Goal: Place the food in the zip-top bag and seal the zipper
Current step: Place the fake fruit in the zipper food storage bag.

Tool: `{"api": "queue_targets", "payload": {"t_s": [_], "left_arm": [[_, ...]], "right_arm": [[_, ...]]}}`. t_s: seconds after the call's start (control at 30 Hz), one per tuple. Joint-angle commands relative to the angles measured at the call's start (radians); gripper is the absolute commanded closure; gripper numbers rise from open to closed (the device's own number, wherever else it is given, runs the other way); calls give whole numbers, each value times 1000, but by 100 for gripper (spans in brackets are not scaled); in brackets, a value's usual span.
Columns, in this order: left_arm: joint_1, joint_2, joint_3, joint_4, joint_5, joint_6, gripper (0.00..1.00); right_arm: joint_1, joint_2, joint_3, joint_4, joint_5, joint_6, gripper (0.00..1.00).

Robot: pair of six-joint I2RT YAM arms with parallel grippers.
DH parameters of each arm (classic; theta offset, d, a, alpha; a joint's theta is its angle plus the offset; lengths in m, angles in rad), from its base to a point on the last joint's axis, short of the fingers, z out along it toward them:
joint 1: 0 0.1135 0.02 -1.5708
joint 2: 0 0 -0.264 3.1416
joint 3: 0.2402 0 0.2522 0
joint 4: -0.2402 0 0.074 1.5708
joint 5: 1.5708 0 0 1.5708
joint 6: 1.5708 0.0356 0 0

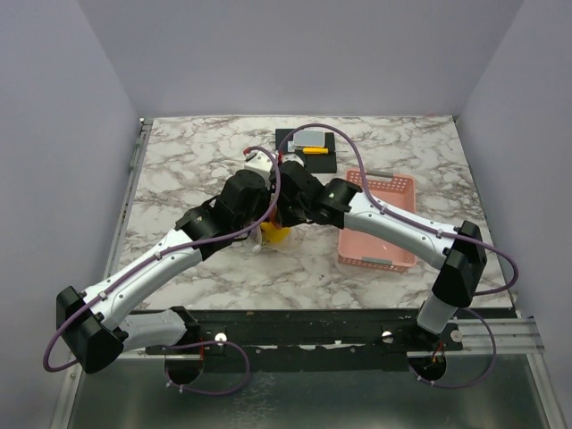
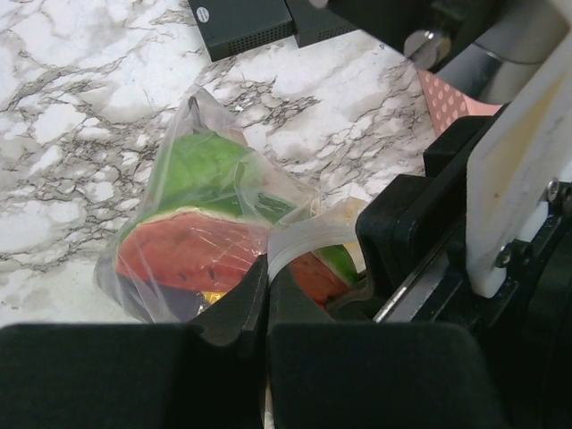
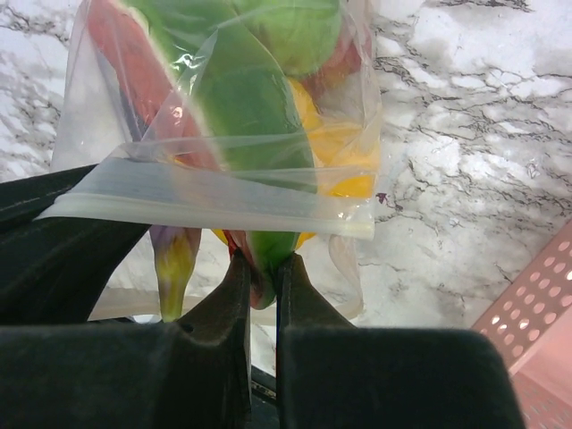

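Food (image 3: 255,98) is already inside the zip-top bag (image 2: 183,214): a watermelon slice (image 2: 192,250), green pieces and something yellow press against the clear film. The bag sits near the middle of the marble table (image 1: 179,179), under the 2 wrists, with the pink basket (image 1: 382,189) well apart on the right. The left gripper (image 2: 266,288) has its fingertips brought together on 1 end of the bag's mouth, the pale zipper strip (image 3: 210,201) curling out beside them. The right gripper (image 3: 262,284) is nearly closed on the watermelon's tip, which sticks out of the open mouth. A sliver of green and red shows between its fingers. The track is not pressed shut along its length: its two strips stand apart in the right wrist view, with food sticking out between them. The bag should handle as light, limp and slippery, with the lumpy toys shifting inside and bulging the mouth. The stiffer zipper band is the best hold: pinch it at 1 end, keep it taut, and slide along it, avoiding the thin crinkly film.
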Motion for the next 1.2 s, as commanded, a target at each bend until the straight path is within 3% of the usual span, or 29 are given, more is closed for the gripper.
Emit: {"api": "queue_targets", "payload": {"t_s": [0.0,0.13,0.27,0.47,0.63,0.8,0.9,1.03,1.17], "left_arm": [[-33,-1,13,27,78,37,100],[-33,0,13,27,80,36,100],[-33,2,13,25,81,36,100],[-33,0,13,26,79,35,100],[-33,1,13,25,77,37,100],[-33,0,13,25,80,36,100],[-33,1,12,25,79,35,100],[-34,-2,12,27,68,35,100],[-33,-1,12,25,55,37,100]], "right_arm": [[6,-24,20,141,44,33,90],[7,-48,-8,193,12,42,84],[7,-53,-37,244,11,55,68],[6,-40,-79,310,-14,75,66],[7,-35,-125,376,-37,104,90],[7,-46,-206,516,-82,138,96],[7,-35,-209,518,-61,149,88],[7,-78,-227,504,-44,142,67],[7,-164,-270,479,-9,134,58]]}}
